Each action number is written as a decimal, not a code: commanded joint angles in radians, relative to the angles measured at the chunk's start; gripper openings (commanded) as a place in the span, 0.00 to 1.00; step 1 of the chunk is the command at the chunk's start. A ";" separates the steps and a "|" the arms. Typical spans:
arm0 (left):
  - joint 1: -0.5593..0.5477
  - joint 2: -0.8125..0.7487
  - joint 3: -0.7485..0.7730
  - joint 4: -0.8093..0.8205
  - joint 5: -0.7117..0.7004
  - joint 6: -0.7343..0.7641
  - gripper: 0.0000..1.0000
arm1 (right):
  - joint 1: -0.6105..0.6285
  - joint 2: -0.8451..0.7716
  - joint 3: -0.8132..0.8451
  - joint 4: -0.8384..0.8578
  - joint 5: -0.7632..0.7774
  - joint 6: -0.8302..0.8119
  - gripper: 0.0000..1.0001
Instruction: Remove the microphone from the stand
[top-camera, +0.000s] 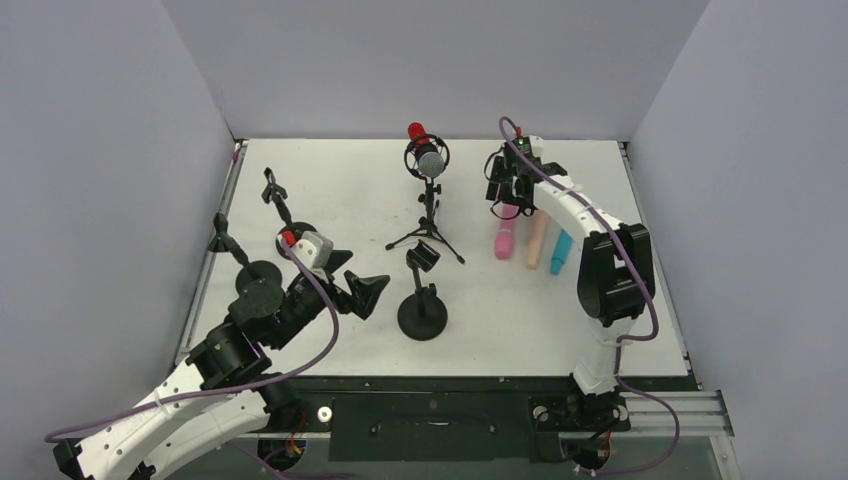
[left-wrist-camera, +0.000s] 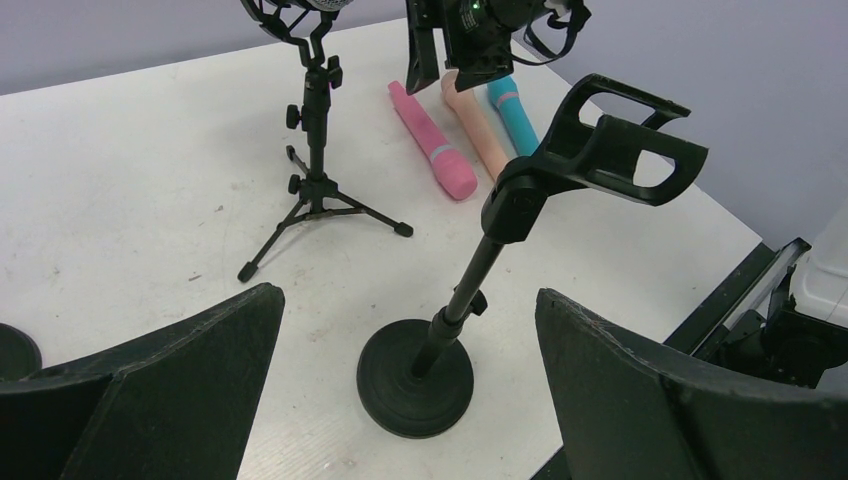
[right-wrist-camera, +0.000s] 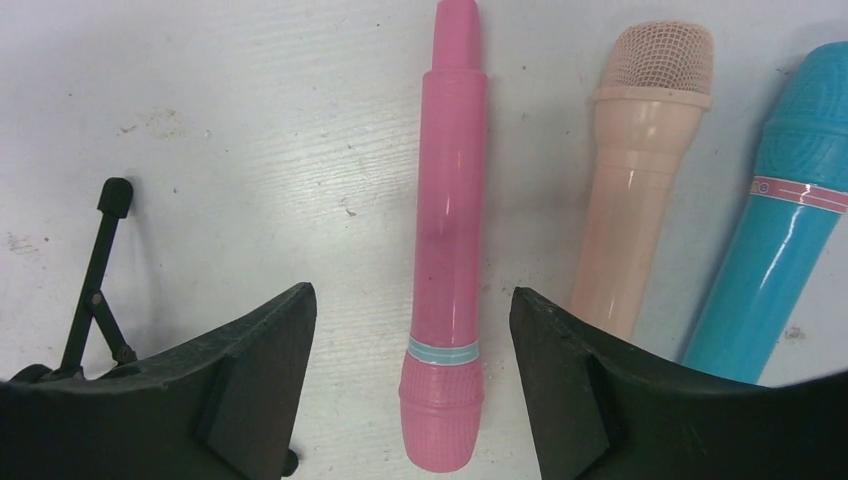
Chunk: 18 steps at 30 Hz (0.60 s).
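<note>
My left jaws are spread wide and holding nothing, with the round-base stand (left-wrist-camera: 415, 378) in front of them. The microphone (top-camera: 429, 161) sits up in the tripod stand (top-camera: 430, 210), around 12 o'clock on the bench (top-camera: 330, 190). My right jaws hang spread on either side of the pink mic (right-wrist-camera: 447, 250), not touching it.
</note>
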 joint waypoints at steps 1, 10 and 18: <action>-0.002 0.005 0.042 0.065 -0.006 0.009 0.96 | -0.007 -0.106 0.020 -0.012 0.018 0.011 0.67; -0.002 0.001 0.022 0.082 0.000 0.007 0.96 | -0.003 -0.253 -0.003 -0.041 0.006 0.001 0.68; -0.002 0.019 0.010 0.081 0.001 -0.001 0.96 | 0.043 -0.436 -0.142 0.010 -0.049 0.008 0.68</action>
